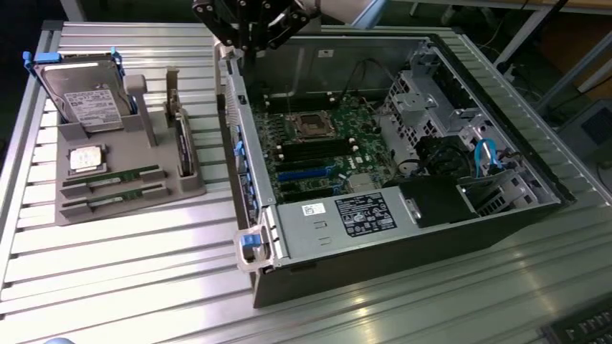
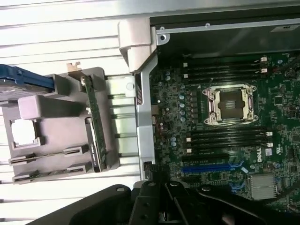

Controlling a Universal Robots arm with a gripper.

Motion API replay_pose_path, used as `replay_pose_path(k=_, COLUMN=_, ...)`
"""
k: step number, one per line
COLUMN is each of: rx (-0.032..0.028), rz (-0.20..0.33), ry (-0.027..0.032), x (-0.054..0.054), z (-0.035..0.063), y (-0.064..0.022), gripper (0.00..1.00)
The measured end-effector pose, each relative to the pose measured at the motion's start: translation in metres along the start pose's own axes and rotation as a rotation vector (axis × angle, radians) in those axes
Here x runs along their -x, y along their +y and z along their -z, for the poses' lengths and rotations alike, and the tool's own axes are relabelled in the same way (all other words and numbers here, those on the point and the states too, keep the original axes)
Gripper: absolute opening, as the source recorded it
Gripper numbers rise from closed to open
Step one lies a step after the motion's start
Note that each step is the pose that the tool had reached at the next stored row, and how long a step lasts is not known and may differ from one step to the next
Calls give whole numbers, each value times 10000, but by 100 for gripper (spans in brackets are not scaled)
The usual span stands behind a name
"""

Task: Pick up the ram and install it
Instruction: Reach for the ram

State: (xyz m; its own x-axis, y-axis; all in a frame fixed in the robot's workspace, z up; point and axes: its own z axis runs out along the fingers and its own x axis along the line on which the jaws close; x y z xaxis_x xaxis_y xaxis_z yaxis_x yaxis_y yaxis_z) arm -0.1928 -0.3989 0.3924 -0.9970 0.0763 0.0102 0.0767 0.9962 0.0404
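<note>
Two ram sticks (image 1: 125,176) (image 2: 49,156) stand on edge, thin and green, in the front slots of a grey holder (image 1: 134,190) on the exterior view's left. A green expansion card stands on edge in the holder's side slot. My gripper (image 1: 251,43) (image 2: 164,213) hangs high over the far left wall of the open computer case (image 1: 383,229), apart from the holder. Its fingers are shut with nothing between them. Inside the case, the motherboard (image 1: 330,168) shows black memory slots (image 1: 311,150) (image 2: 229,138) beside an empty processor socket (image 1: 311,126) (image 2: 229,104).
The holder also carries an upright silver hard drive (image 1: 86,100) in a blue frame and a square processor chip (image 1: 86,158). The case holds a power supply (image 1: 363,213), drive cages (image 1: 431,100) and cables. Everything rests on a ribbed metal table (image 1: 125,272).
</note>
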Motion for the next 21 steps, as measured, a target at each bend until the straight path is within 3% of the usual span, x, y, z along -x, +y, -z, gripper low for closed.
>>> replay_pose_path(k=3, rx=1, rz=2, ry=-1, x=-133, z=-3, y=-10, gripper=11)
replay_pose_path(k=9, rx=0, rz=1, ry=0, x=-725, z=-24, y=-51, gripper=11)
replay_pose_path(k=11, rx=1, rz=1, ry=-1, x=-826, z=-32, y=-56, gripper=11)
replay_pose_path(k=16, rx=1, rz=1, ry=-1, x=-1228, z=-74, y=-71, gripper=11)
replay_pose_path(k=21, rx=0, rz=1, ry=0, x=-1550, z=-105, y=-85, gripper=11)
